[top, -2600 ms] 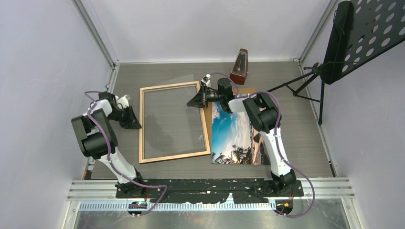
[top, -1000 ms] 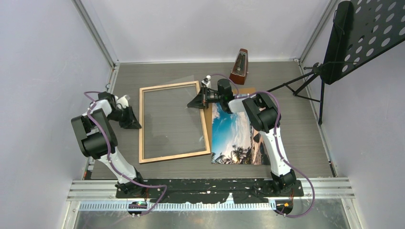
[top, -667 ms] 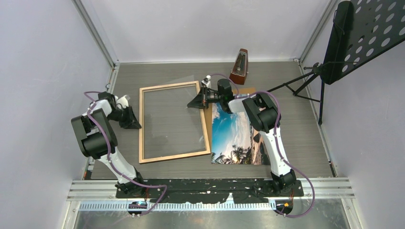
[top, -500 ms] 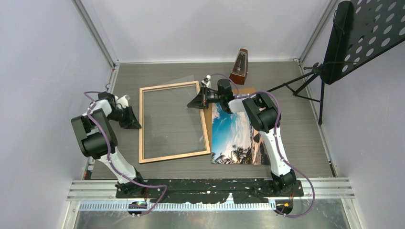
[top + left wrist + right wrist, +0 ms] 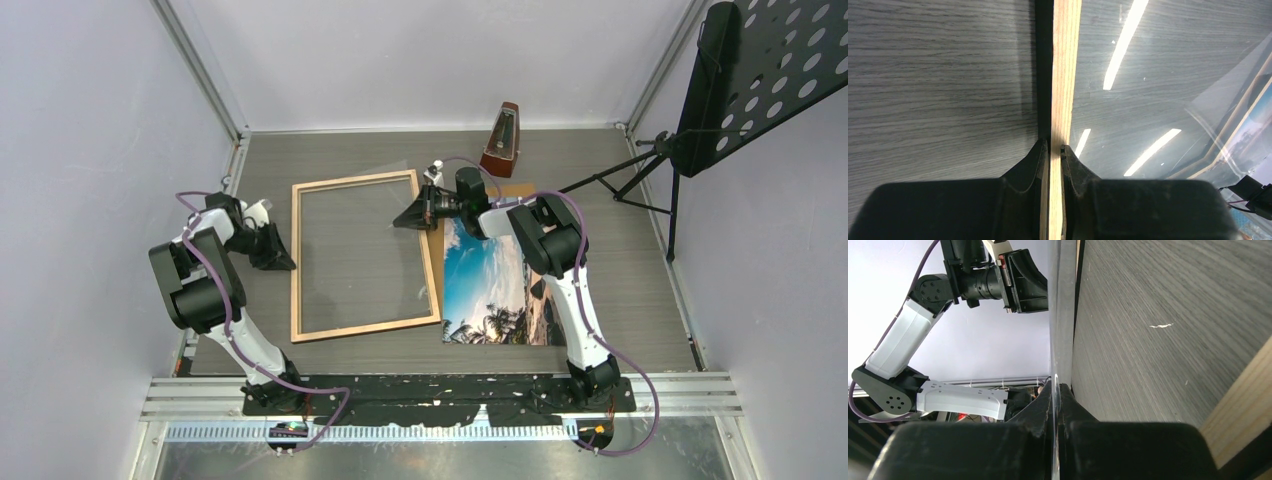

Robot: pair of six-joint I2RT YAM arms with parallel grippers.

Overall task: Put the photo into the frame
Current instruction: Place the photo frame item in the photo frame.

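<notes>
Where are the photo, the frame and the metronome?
the photo [image 5: 488, 275], top external view, on its blue sky area
the frame [image 5: 297, 262], top external view, on its left wooden rail
the metronome [image 5: 500, 140], top external view, on its front face

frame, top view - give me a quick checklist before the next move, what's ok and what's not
1. Left gripper hold on the frame: ok, fingers shut on either side of its left wood border.
2. Right gripper hold on the pane: ok, shut on the thin sheet's edge.
3. Frame lying rear face up: ok, the wood side faces up on the table.
4. Photo in the frame: not ok, it lies picture up beside the frame's right border.
5. Photo free to pick up: not ok, the right arm hangs over it and both grippers are busy.
6. Pane lifted clear of the opening: cannot tell.
</notes>
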